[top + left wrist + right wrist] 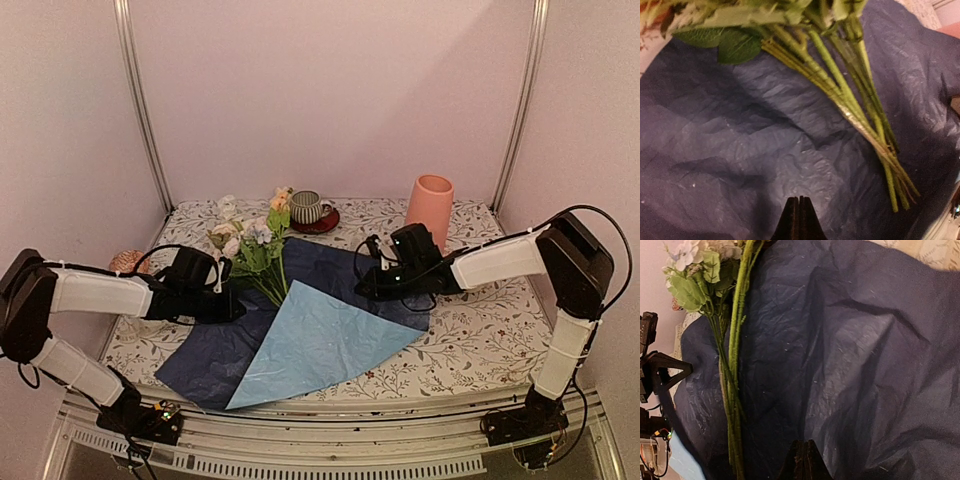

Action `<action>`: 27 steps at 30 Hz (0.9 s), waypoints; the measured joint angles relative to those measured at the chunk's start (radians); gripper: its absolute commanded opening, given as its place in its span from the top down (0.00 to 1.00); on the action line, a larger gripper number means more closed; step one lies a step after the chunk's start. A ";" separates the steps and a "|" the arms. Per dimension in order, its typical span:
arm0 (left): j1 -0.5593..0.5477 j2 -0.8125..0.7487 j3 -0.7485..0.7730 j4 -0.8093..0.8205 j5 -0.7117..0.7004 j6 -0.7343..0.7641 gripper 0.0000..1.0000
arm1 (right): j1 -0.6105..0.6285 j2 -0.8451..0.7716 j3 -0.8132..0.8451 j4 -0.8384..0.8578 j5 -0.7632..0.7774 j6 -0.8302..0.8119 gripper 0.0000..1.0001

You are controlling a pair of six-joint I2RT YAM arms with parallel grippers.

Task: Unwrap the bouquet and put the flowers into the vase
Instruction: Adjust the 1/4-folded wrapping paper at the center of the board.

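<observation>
The paper lies opened flat on the flower-patterned counter, dark blue, with a paler blue flap folded over its near side. The flowers lie loose on it, blooms toward the far left, green stems running down across the sheet. The left pincer sits low over the crinkled paper just left of the stems, its fingers pressed together; the right pincer does the same on the right side. Whether either nips the paper, I cannot tell. The pink vase stands upright at the far right, apart from the flowers, beside a striped cup on its red saucer
</observation>
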 measured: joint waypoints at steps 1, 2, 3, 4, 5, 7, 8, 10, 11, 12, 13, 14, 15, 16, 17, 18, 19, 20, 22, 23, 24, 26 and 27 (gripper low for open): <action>0.003 0.021 -0.001 0.000 -0.005 -0.005 1.00 | -0.005 0.000 -0.019 0.008 0.003 0.011 0.98; 0.007 0.041 -0.003 -0.001 -0.011 -0.011 1.00 | -0.009 0.000 -0.041 0.020 0.008 0.019 0.98; 0.010 0.056 -0.006 -0.002 -0.021 -0.016 1.00 | -0.013 0.000 -0.058 0.027 0.011 0.026 0.98; 0.014 0.071 -0.010 -0.003 -0.032 -0.021 1.00 | -0.018 0.000 -0.078 0.034 0.017 0.035 0.98; 0.018 0.081 -0.016 -0.005 -0.047 -0.026 1.00 | -0.022 0.000 -0.096 0.039 0.023 0.041 0.98; 0.027 0.085 -0.030 -0.006 -0.069 -0.037 1.00 | -0.029 0.000 -0.123 0.046 0.038 0.052 0.98; 0.031 0.081 -0.033 -0.006 -0.078 -0.039 1.00 | -0.032 0.000 -0.135 0.051 0.048 0.059 0.98; 0.042 0.076 -0.039 -0.001 -0.090 -0.045 1.00 | -0.037 0.000 -0.157 0.057 0.078 0.069 0.98; 0.047 0.074 -0.042 0.001 -0.093 -0.046 1.00 | -0.038 0.000 -0.166 0.060 0.092 0.074 0.98; 0.053 0.070 -0.047 0.004 -0.098 -0.048 1.00 | -0.040 0.000 -0.177 0.066 0.110 0.082 0.98; 0.059 0.067 -0.051 0.006 -0.103 -0.049 1.00 | -0.043 -0.003 -0.190 0.080 0.124 0.089 0.98; 0.064 0.064 -0.054 0.008 -0.106 -0.050 1.00 | -0.044 -0.009 -0.201 0.090 0.142 0.099 0.98; 0.069 0.061 -0.057 0.010 -0.109 -0.050 1.00 | -0.044 -0.018 -0.213 0.097 0.161 0.108 0.98; 0.073 0.060 -0.060 0.011 -0.111 -0.053 1.00 | -0.045 -0.027 -0.226 0.103 0.178 0.116 0.98; 0.077 0.058 -0.062 0.013 -0.114 -0.053 1.00 | -0.046 -0.038 -0.242 0.110 0.195 0.126 0.98; 0.079 0.057 -0.063 0.014 -0.115 -0.053 1.00 | -0.046 -0.048 -0.255 0.116 0.210 0.134 0.98; 0.082 0.054 -0.066 0.014 -0.119 -0.055 1.00 | -0.047 -0.061 -0.273 0.122 0.227 0.140 0.98; 0.084 0.050 -0.069 0.014 -0.122 -0.056 1.00 | -0.047 -0.080 -0.294 0.123 0.249 0.150 0.98; 0.087 0.046 -0.073 0.013 -0.129 -0.056 1.00 | -0.047 -0.110 -0.325 0.122 0.282 0.162 0.98; 0.087 0.045 -0.073 0.013 -0.130 -0.056 1.00 | -0.047 -0.125 -0.338 0.122 0.299 0.168 0.98; 0.087 0.043 -0.074 0.012 -0.132 -0.056 1.00 | -0.047 -0.138 -0.350 0.122 0.319 0.171 0.98; 0.089 0.042 -0.074 0.008 -0.134 -0.055 1.00 | -0.047 -0.164 -0.369 0.122 0.352 0.179 0.98; 0.090 0.041 -0.074 0.007 -0.134 -0.055 1.00 | -0.047 -0.180 -0.377 0.121 0.370 0.183 0.98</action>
